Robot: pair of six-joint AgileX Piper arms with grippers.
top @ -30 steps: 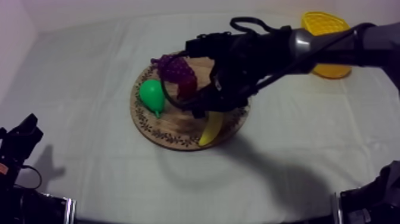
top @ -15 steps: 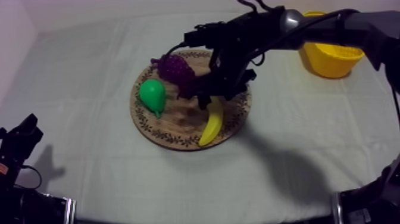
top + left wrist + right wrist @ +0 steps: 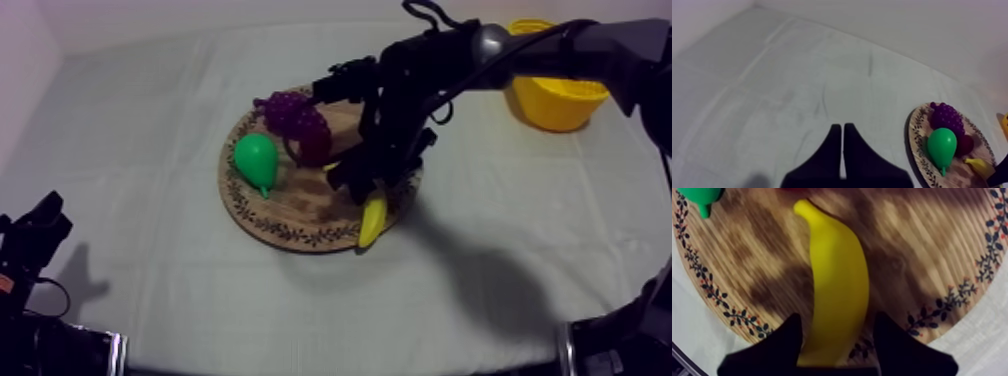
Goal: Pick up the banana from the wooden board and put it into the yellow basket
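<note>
The yellow banana [image 3: 373, 220] lies tilted over the right rim of the round wooden board [image 3: 290, 215], its lower tip past the edge. My right gripper [image 3: 372, 187] is part open around it. In the right wrist view the black fingers [image 3: 789, 338] stand on both sides of the banana [image 3: 834, 288] just above the board [image 3: 912, 263]. The yellow basket [image 3: 555, 100] stands at the far right. My left gripper [image 3: 35, 228] rests at the table's near left; its fingers lie together as a narrow wedge [image 3: 843, 127].
A green pear [image 3: 256, 160], a purple bunch of grapes [image 3: 295, 115] and a small red fruit [image 3: 315, 150] lie on the board's left and back parts. The right arm reaches in from the upper right, passing near the basket.
The right gripper dropped onto the banana and closed partway around it. The banana has shifted right and tilted up, its lower end now past the board's rim. The left arm stayed still.
</note>
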